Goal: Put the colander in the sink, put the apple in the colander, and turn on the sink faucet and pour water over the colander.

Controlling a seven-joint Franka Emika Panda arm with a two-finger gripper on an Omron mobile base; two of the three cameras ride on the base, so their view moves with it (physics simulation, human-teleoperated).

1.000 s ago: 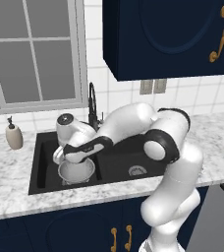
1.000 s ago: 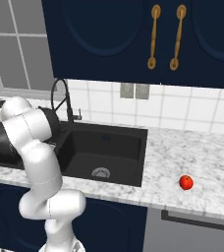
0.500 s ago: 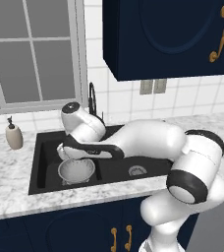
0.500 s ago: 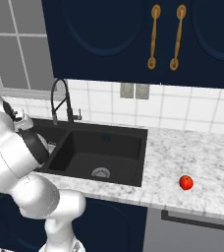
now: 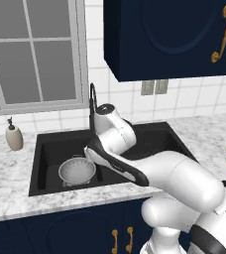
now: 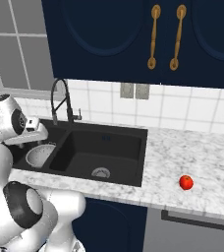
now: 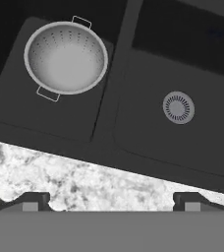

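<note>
Looking down from our hand [image 7: 112, 199], whose fingertips [image 7: 33, 200] stand wide apart and hold nothing, we see the colander [image 7: 66, 57] sitting upright in one basin of the black sink [image 7: 109, 113]. Our other views place it in the left basin. We find the apple [image 6: 185, 182] on the marble worktop [image 6: 182, 162], well right of the sink, and the faucet [image 6: 61, 101] behind the divider.

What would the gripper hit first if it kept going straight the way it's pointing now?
Probably the sink: the open gripper points down near its centre divider, with the colander off to one side. Depth is hard to judge.
</note>
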